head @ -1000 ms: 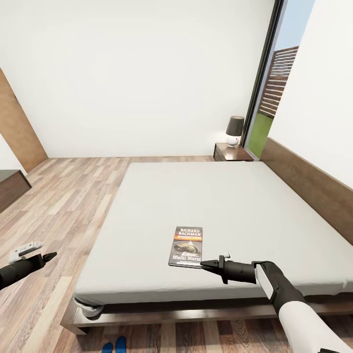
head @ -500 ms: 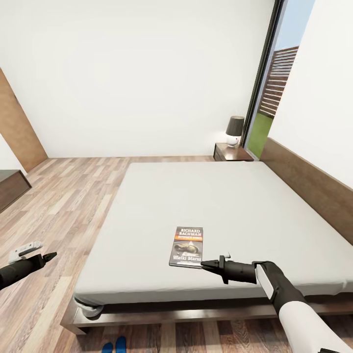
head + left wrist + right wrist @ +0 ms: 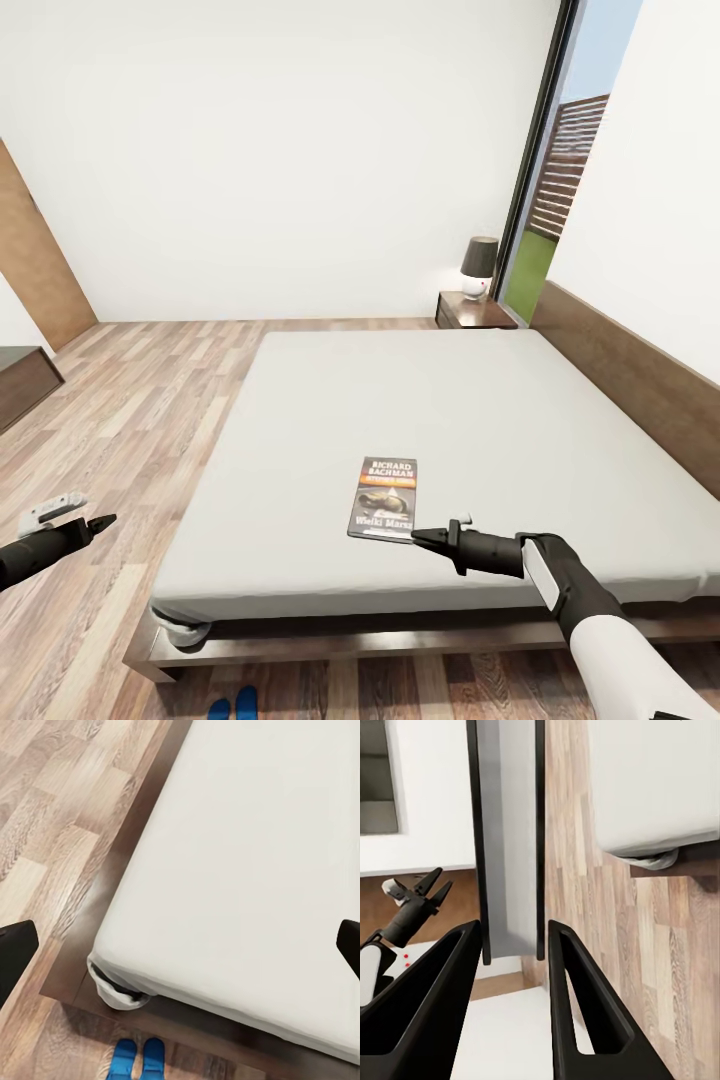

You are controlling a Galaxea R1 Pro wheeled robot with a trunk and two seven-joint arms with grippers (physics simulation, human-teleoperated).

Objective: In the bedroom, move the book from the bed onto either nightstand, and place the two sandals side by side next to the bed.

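Bright, even, soft-shadowed render; slightly blurry, wide-angle stretch at edges.

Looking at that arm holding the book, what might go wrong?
The right gripper sits at the corner of the book, which lies flat on the bed, so it may push the book instead of lifting it. The nightstand is far across the bed, a long carry.

the two blue sandals [image 3: 233, 705] are cut off by the head view's bottom edge, heels unseen. smaller lettering on the book [image 3: 383, 498] is too blurred to read. the nightstand [image 3: 473, 312] sits half behind the bed [image 3: 420, 420].
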